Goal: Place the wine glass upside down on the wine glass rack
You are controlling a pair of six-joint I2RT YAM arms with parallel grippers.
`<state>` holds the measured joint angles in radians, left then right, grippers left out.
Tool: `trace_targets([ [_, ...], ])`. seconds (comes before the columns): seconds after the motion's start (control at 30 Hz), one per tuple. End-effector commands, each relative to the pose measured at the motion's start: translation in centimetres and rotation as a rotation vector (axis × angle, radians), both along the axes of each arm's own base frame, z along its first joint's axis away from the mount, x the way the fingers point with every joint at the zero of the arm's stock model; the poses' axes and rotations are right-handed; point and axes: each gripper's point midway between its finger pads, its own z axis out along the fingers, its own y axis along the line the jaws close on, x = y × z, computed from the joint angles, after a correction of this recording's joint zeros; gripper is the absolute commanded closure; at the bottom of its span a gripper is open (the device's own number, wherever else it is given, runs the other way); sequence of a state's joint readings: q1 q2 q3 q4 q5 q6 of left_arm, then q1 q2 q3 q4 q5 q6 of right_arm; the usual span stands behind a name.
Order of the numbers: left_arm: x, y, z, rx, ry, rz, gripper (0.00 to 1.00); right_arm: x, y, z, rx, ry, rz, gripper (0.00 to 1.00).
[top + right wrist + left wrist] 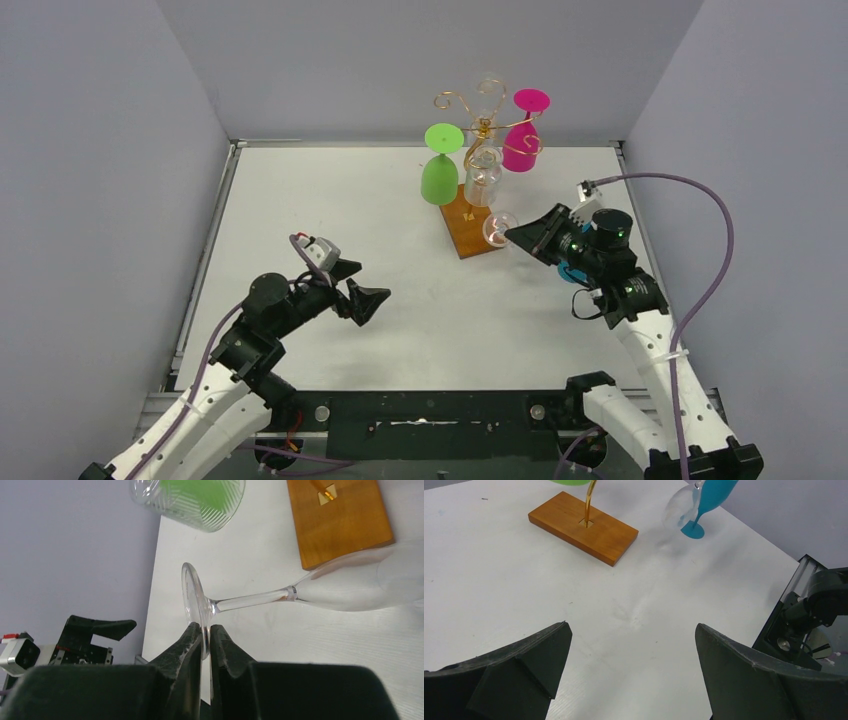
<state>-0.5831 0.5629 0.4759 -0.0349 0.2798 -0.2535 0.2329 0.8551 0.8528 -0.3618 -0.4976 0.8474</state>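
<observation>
The wine glass rack [485,125] is a gold wire stand on an orange-brown wooden base [470,228]. A green glass [440,172], a pink glass [522,142] and a clear ribbed glass [483,178] hang upside down on it. My right gripper [522,237] is shut on the foot rim of a clear wine glass [498,228]. It holds the glass upside down, with the bowl beside the base's near end. In the right wrist view my gripper [206,627] pinches the foot, and the stem [250,600] runs right to the bowl. My left gripper [355,287] is open and empty over the table, as the left wrist view [631,650] shows.
A teal glass [704,505] stands on the table under my right arm; it also shows in the top view [572,272]. The wooden base [584,527] lies ahead of my left gripper. Grey walls enclose the table on three sides.
</observation>
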Motion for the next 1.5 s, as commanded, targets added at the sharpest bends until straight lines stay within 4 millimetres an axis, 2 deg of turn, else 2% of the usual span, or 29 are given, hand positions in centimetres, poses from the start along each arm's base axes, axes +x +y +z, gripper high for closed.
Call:
trace_targets([
  [0.0, 0.2, 0.2, 1.2, -0.006, -0.057, 0.010, 0.02, 0.4, -1.4, 4.7, 0.047, -0.121, -0.023, 1.00],
  [0.47, -0.1, 0.2, 1.0, -0.004, -0.061, -0.003, 0.02, 4.0, -6.6, 8.5, 0.148, -0.210, -0.245, 1.00],
  [0.8, -0.2, 0.1, 0.9, 0.002, -0.068, -0.011, 0.02, 5.8, -9.0, 12.7, 0.262, -0.315, -0.392, 1.00],
  [1.17, -0.3, 0.1, 0.9, 0.007, -0.071, -0.022, 0.02, 9.0, -9.5, 16.0, 0.356, -0.357, -0.402, 1.00],
  [1.47, -0.4, 0.2, 0.9, 0.009, -0.074, -0.022, 0.02, 11.4, -9.1, 16.9, 0.380, -0.367, -0.366, 1.00],
])
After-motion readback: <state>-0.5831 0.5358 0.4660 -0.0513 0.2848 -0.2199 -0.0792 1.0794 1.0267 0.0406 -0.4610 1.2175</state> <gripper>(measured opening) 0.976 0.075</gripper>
